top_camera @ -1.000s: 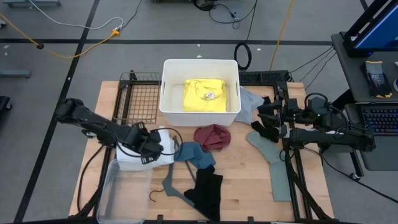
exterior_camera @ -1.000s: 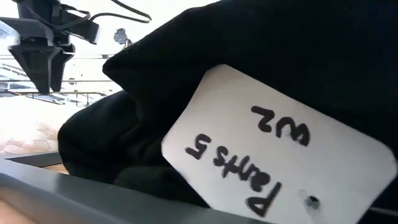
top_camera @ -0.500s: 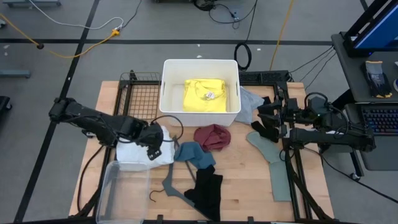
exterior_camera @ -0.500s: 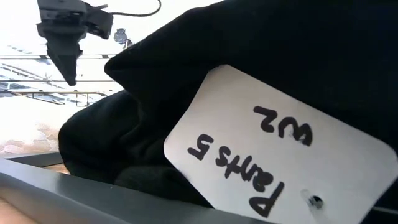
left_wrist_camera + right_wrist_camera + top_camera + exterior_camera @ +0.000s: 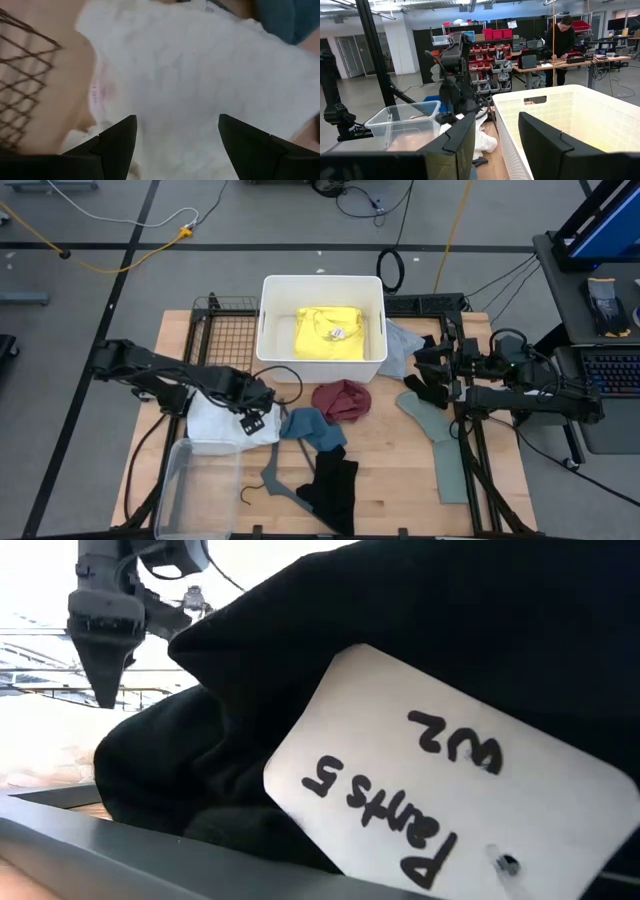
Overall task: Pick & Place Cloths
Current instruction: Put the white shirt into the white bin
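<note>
A white cloth [image 5: 222, 427] lies bunched on the table's left half; in the left wrist view the same white cloth [image 5: 200, 75] fills the picture. My left gripper [image 5: 252, 412] points straight down over its right part, open, fingers [image 5: 117, 145] apart and nothing between them. A yellow cloth [image 5: 328, 332] lies in the white bin [image 5: 270, 350]. Maroon [image 5: 340, 400], teal-blue [image 5: 310, 428], black [image 5: 330, 485], sage-green [image 5: 440, 435] and pale grey [image 5: 402, 340] cloths lie spread on the table. My right gripper [image 5: 500, 145] waits raised and level at the right, open and empty.
A clear plastic bin [image 5: 195, 480] stands at the near left beside the white cloth. A grey hanger [image 5: 270, 475] lies by the black cloth. A wire rack [image 5: 225, 340] sits left of the white bin. A person [image 5: 565, 40] works in the room behind.
My left gripper has moved over the white cloth toward the table's right edge, sunk a little and rolled about its own line. It has stayed open. The cloths have not moved.
</note>
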### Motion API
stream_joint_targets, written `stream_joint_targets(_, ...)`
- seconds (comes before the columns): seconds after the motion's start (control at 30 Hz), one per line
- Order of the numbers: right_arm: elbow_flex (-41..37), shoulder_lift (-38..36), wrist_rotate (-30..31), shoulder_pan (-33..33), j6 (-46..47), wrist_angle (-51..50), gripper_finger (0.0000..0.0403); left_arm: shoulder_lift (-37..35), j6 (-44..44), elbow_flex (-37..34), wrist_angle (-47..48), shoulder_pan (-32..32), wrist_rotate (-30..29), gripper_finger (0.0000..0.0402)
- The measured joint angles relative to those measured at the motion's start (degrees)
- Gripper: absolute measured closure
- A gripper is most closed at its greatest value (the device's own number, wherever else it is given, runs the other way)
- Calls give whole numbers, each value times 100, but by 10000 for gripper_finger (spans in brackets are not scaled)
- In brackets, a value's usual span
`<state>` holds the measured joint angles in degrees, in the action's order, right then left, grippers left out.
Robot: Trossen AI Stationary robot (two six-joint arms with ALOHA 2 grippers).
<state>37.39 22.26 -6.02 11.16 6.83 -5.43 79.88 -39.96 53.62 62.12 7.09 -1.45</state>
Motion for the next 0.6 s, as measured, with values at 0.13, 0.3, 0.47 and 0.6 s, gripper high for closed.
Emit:
stream_joint_targets(0.13,0,0,-1,-1,2,-10,261,1,-168,-476,-442,-7,148,119)
stream_joint_targets(0.3,0,0,0,0,0,-15,261,0,-176,-971,-1166,-21,334,119)
stream_joint_targets(0.47,0,0,0,-1,2,-15,261,-15,-102,-1297,-1748,-82,589,119)
stream_joint_targets(0.6,0,0,0,-1,2,-15,261,-20,147,-1448,-1969,-80,594,119)
